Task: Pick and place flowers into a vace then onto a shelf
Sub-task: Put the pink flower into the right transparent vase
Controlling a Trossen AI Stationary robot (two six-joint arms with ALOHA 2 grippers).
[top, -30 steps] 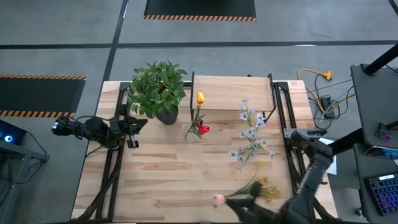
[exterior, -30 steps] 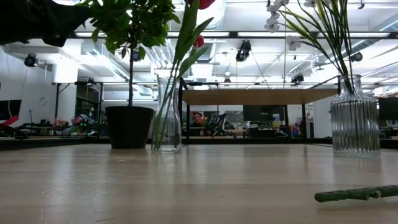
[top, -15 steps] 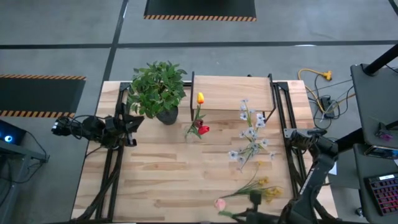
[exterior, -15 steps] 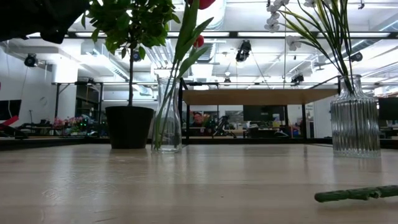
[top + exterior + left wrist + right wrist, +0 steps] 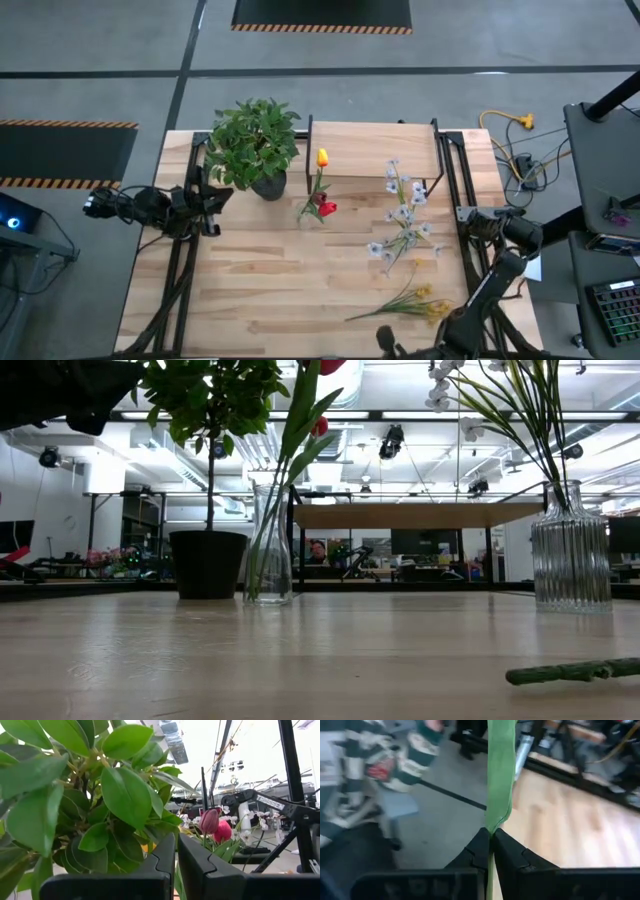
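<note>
High view: left gripper (image 5: 213, 199) parked beside potted plant (image 5: 254, 143), fingers pressed together, empty. Right gripper (image 5: 384, 338) at table's near edge. Yellow cluster flower (image 5: 420, 303) lies on table (image 5: 270, 280); tulips (image 5: 320, 200) and white sprigs (image 5: 403, 215) stand in front of shelf (image 5: 372, 148).

Low view: narrow vase (image 5: 268, 547) and ribbed vase (image 5: 570, 550) upright; loose stem (image 5: 570, 671) flat on table.

Left wrist view: leaves crowd fingers; any swing risks toppling plant.

Right wrist view: fingers pinch green stem (image 5: 500, 775) at thin leafy part. Risk: stem slips or bends, bloom catches table edge.
</note>
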